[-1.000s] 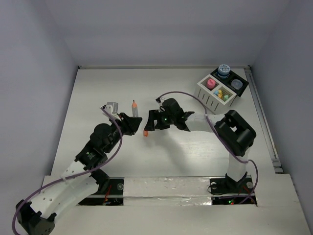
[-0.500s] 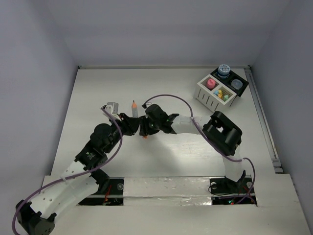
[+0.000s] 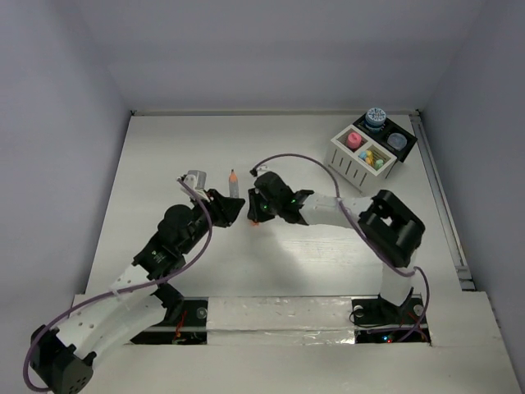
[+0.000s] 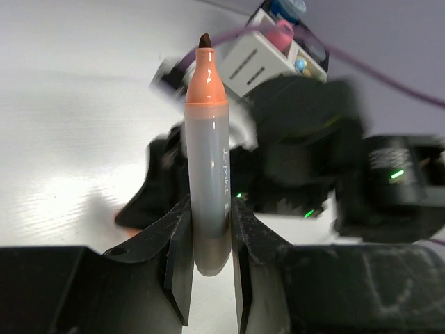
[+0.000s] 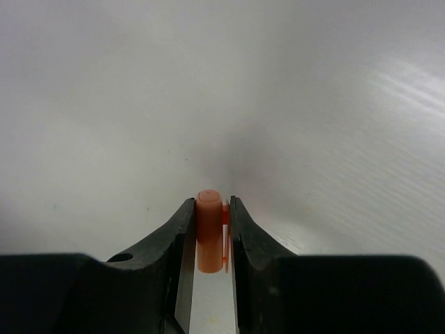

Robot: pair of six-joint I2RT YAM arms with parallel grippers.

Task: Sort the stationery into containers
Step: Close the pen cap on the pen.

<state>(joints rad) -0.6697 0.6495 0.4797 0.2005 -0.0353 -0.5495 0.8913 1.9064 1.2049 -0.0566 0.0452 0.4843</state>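
A grey marker (image 4: 207,160) with an orange neck and a bare dark tip stands upright in my left gripper (image 4: 208,209), which is shut on its lower barrel. From above, the marker (image 3: 234,181) rises just left of my right gripper (image 3: 255,215). That right gripper (image 5: 208,209) is shut on a small orange cap (image 5: 208,229), held just over the white table. The containers stand at the back right: a white slatted box (image 3: 351,159) joined to a black tray (image 3: 405,150), holding a pink-capped bottle (image 3: 354,140), coloured sticks (image 3: 373,157) and a blue-patterned pot (image 3: 376,116).
My right arm's black wrist (image 4: 306,153) fills the space right behind the marker in the left wrist view. A small grey bracket sits on my left gripper, left of the marker. A purple cable (image 3: 287,160) loops above the right wrist.
My right gripper moved left to the orange cap lying on the table and shut on it. My left gripper shifted slightly right with the marker.
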